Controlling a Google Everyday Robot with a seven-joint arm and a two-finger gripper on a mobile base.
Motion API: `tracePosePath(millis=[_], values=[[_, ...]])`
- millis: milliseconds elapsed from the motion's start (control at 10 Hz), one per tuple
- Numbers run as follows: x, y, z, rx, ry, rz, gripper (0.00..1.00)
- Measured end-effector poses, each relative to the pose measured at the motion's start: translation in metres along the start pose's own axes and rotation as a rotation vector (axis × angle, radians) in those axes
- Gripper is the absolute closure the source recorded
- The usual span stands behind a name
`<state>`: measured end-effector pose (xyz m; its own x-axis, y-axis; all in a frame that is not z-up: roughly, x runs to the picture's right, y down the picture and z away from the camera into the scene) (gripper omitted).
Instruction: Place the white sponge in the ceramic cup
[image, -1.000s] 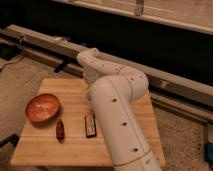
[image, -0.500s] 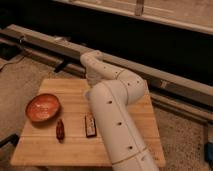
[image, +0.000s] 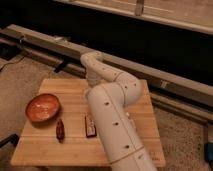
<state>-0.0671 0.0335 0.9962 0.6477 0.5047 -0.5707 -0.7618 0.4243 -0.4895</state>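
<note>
My white arm (image: 112, 120) rises from the bottom of the camera view, bends at an elbow (image: 125, 85) and reaches back left over the wooden table (image: 140, 125). Its wrist turns down near the table's far edge, and my gripper (image: 92, 84) hangs there, mostly hidden behind the forearm. The white sponge and the ceramic cup are not clearly visible; the arm covers the middle and far part of the table.
A round orange-brown bowl (image: 43, 107) sits on the table's left side. A small reddish-brown object (image: 60, 130) and a dark rectangular bar (image: 90, 125) lie near the front. A long metal rail (image: 170, 82) runs behind the table.
The arm's far links and wrist have shifted slightly to the right and down toward the table's far edge. The bowl, bar and small object have not moved.
</note>
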Motion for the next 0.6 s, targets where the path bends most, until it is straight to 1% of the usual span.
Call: tracePosePath(millis=[100, 200, 300, 400, 500, 600], values=[[-0.001, 0.004, -0.001, -0.009, -0.004, -0.009, 0.84], [-0.005, 0.011, -0.008, -0.017, -0.020, -0.024, 0.95], [-0.006, 0.015, -0.012, -0.023, -0.031, -0.033, 0.99], [-0.007, 0.019, -0.019, -0.029, -0.052, -0.044, 1.00], [-0.009, 0.024, -0.029, -0.034, -0.078, -0.056, 1.00], [-0.010, 0.030, -0.044, -0.039, -0.115, -0.072, 1.00]])
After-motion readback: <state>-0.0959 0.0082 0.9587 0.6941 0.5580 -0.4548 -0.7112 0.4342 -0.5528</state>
